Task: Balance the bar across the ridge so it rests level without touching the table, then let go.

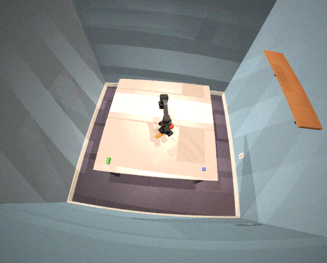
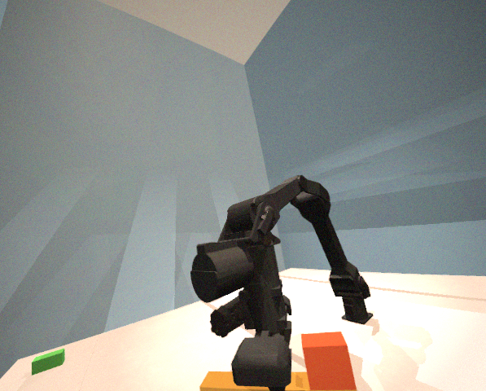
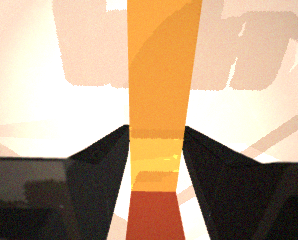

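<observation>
The orange bar [image 1: 159,136] [image 2: 217,380] [image 3: 161,65] runs lengthwise through the wrist view and looks about level in the exterior view. A red block [image 1: 172,126] [image 2: 327,366] [image 3: 155,217] is at one end of it. My gripper [image 1: 165,132] [image 2: 278,388] [image 3: 155,131] is slightly open, with its fingertips one on each side of the bar, very close to its edges. The bar lies between them. The ridge does not show; the bar's underside and any gap to the table are hidden or cut off by the frame.
A small green block [image 1: 108,160] [image 2: 48,361] is near the table's front left corner in the top view. A small blue block [image 1: 204,169] is near the front right corner. The arm reaches over the table [image 1: 129,147]. An orange shelf [image 1: 293,90] is on the wall.
</observation>
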Controlling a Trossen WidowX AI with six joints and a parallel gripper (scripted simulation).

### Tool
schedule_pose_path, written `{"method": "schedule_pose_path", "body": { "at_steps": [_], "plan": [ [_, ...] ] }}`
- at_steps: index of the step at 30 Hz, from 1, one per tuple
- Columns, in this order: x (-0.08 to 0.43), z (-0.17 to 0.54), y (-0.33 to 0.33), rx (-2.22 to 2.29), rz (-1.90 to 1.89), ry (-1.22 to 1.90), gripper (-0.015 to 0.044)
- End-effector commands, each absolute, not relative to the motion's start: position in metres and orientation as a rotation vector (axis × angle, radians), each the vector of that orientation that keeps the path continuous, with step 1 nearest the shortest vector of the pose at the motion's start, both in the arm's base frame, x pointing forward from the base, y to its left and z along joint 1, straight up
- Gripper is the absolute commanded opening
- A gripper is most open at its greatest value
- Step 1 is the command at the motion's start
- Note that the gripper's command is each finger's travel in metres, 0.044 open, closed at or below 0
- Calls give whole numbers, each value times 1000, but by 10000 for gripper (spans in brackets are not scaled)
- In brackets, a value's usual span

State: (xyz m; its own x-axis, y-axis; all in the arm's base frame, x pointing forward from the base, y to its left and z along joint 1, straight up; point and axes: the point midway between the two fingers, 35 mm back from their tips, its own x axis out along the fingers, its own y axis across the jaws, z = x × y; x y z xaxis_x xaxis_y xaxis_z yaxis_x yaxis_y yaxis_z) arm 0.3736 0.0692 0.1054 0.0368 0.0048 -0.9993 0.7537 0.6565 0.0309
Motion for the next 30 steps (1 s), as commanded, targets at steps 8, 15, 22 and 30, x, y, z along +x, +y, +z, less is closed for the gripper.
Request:
{"method": "schedule_pose_path", "body": {
  "at_steps": [8, 15, 22, 30],
  "plan": [
    [374, 105, 69, 680, -649, 1434, 185],
    [374, 105, 69, 680, -649, 1434, 264],
    [374, 105, 69, 680, -649, 1434, 440],
    [376, 156, 70, 685, -641, 1423, 440]
  ]
}}
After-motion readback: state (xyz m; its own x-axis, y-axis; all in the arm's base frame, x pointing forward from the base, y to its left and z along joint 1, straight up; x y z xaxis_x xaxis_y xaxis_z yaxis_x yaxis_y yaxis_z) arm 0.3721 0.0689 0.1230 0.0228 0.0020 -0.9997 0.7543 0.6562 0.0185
